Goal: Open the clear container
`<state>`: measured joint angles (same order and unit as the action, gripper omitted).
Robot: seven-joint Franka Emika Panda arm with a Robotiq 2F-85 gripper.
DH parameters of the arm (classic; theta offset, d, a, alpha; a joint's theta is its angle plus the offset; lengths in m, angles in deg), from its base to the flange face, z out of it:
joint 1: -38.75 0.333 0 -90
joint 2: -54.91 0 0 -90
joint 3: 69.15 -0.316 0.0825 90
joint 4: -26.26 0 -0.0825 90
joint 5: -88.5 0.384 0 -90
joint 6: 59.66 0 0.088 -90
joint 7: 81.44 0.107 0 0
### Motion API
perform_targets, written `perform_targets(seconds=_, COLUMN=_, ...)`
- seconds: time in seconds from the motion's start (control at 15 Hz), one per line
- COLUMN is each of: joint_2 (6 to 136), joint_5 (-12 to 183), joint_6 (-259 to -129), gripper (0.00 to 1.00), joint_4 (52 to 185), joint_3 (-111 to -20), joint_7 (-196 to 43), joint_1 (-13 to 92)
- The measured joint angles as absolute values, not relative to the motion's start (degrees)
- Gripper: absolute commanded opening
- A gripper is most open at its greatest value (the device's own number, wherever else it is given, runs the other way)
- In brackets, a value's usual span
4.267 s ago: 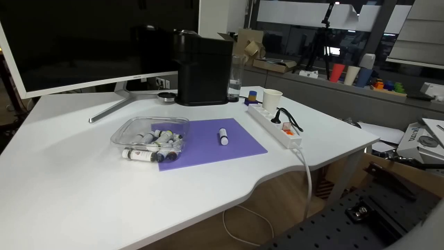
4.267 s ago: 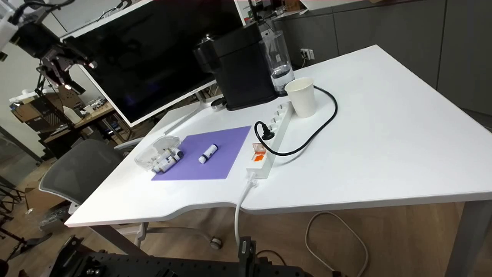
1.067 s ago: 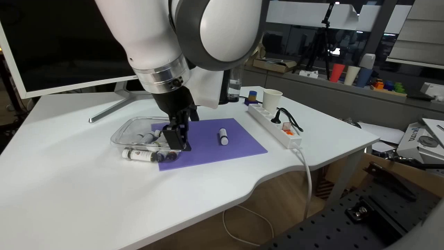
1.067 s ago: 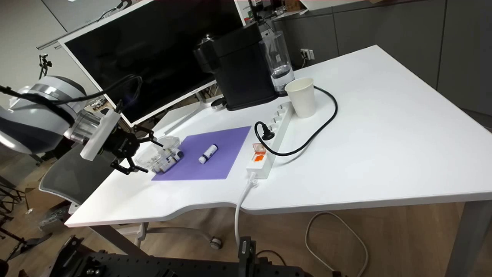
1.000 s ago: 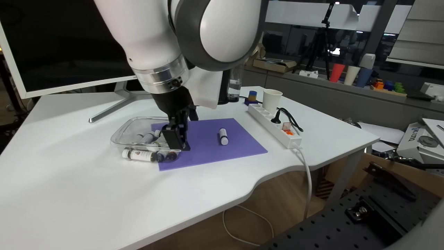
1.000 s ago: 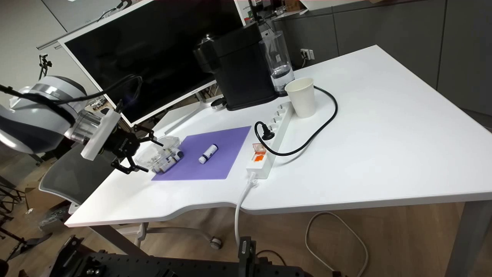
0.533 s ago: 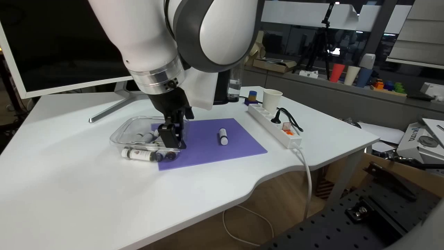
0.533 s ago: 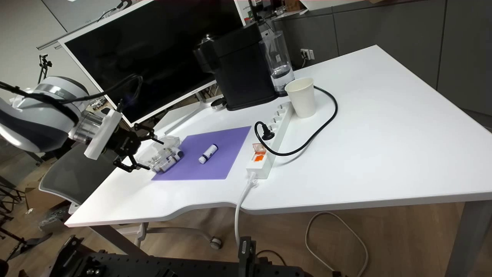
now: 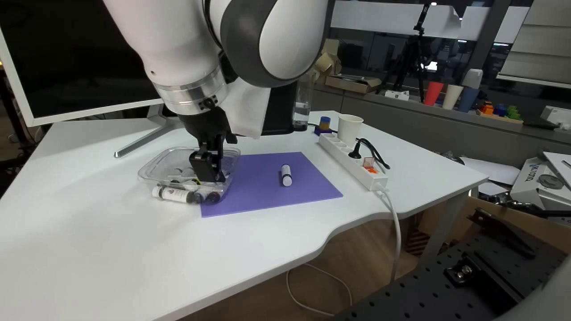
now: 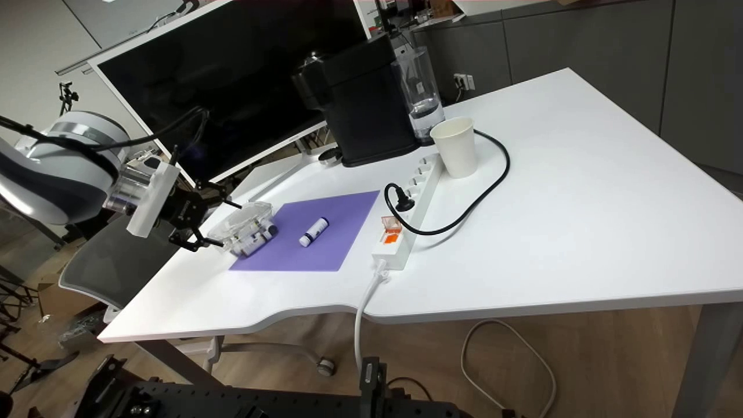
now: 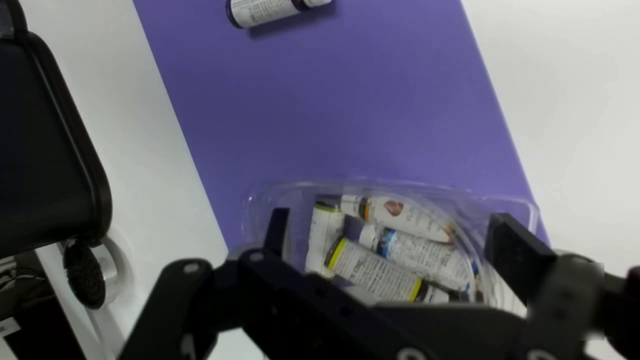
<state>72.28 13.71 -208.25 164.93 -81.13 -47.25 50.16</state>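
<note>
The clear container point(image 9: 151, 171) sits partly on the purple mat point(image 9: 272, 183) and holds several small labelled bottles. It shows in both exterior views point(image 10: 249, 212) and in the wrist view point(image 11: 370, 184). A curved clear edge crosses above the bottles; I cannot tell whether a lid covers them. My gripper point(image 9: 210, 168) is over the container, fingers spread wide. In the wrist view my gripper point(image 11: 395, 240) has one finger inside the container's outline at left and the other by its right side. Whether they touch it is unclear. Nothing is held between them.
A lone bottle point(image 9: 286, 175) lies on the mat. A white power strip point(image 9: 352, 160) with a black plug and a paper cup point(image 9: 349, 128) stand to its right. A black machine point(image 10: 371, 104) and a monitor point(image 10: 232, 75) stand behind. The table's front edge is curved.
My gripper has moved down toward the container in an exterior view. The container has shifted slightly left and back, and the mat and lone bottle have shifted slightly with it.
</note>
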Motion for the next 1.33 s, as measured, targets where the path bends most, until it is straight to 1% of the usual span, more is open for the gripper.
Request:
perform_targets(seconds=0.6, joint_2=70.4, joint_5=5.11, joint_6=-207.31, gripper=1.0, joint_4=161.88, joint_3=-80.37, joint_7=-33.85, joint_1=50.42)
perform_targets(seconds=1.33, joint_2=60.36, joint_5=4.22, joint_6=-204.59, gripper=1.0, joint_4=161.31, joint_3=-77.12, joint_7=-24.63, joint_1=46.65)
